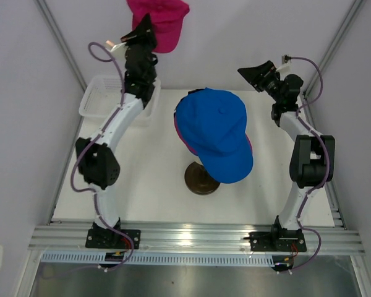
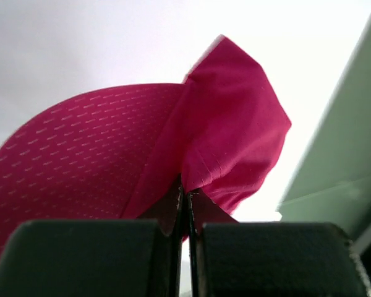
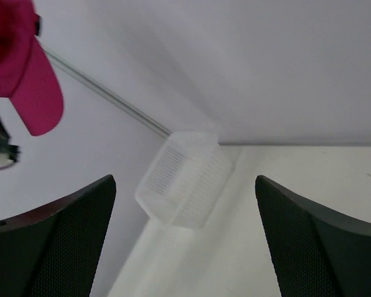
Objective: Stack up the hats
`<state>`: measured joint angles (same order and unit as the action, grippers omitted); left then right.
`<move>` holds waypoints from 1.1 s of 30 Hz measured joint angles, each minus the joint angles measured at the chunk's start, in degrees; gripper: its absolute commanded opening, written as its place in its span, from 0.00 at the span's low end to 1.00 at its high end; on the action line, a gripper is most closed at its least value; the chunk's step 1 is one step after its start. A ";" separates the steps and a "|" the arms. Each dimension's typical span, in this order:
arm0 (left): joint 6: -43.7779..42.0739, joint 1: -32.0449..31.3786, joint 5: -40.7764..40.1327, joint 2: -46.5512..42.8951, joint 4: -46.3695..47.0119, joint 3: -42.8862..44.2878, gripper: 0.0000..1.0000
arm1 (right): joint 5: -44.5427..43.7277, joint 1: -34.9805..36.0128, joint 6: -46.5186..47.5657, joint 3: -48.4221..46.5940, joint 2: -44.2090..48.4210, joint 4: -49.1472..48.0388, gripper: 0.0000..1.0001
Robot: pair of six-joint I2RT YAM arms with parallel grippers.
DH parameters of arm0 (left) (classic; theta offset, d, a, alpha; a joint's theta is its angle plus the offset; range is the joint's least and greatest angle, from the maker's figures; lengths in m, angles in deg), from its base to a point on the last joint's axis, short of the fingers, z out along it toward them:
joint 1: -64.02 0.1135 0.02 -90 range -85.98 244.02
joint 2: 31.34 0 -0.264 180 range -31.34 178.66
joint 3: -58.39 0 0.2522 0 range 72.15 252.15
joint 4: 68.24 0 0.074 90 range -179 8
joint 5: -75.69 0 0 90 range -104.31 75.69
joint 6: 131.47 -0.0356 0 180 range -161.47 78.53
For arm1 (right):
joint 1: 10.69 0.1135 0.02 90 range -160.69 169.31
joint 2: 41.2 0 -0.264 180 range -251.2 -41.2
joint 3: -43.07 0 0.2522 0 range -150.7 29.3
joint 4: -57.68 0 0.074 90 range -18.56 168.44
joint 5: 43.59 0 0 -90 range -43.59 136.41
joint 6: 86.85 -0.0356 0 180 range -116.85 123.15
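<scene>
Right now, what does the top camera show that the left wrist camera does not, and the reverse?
Only the top view: the blue cap above a dark round base, the white basket and the open right gripper. Only the left wrist view: the close fold of cloth pinched where the left gripper is shut. Both: the pink cap, held up by that gripper.

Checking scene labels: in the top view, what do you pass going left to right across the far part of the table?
white basket → pink hat → blue hat → right claw
</scene>
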<state>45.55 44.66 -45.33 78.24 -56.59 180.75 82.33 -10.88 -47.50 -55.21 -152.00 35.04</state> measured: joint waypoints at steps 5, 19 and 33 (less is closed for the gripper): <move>6.03 -8.50 -8.90 18.99 0.74 28.15 0.01 | 0.70 -1.53 -13.46 1.55 -6.95 -21.05 0.95; 19.50 -18.05 -14.25 27.78 -1.84 24.92 0.01 | 0.55 2.36 -21.31 -9.09 -22.84 -36.06 0.97; 23.98 -15.23 -12.39 28.22 -0.44 24.20 0.01 | -3.89 8.33 -21.84 -19.17 -31.21 -37.11 0.99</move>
<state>69.53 29.43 -57.72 106.46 -57.03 204.94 78.44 -2.55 -69.34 -74.37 -183.21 -2.07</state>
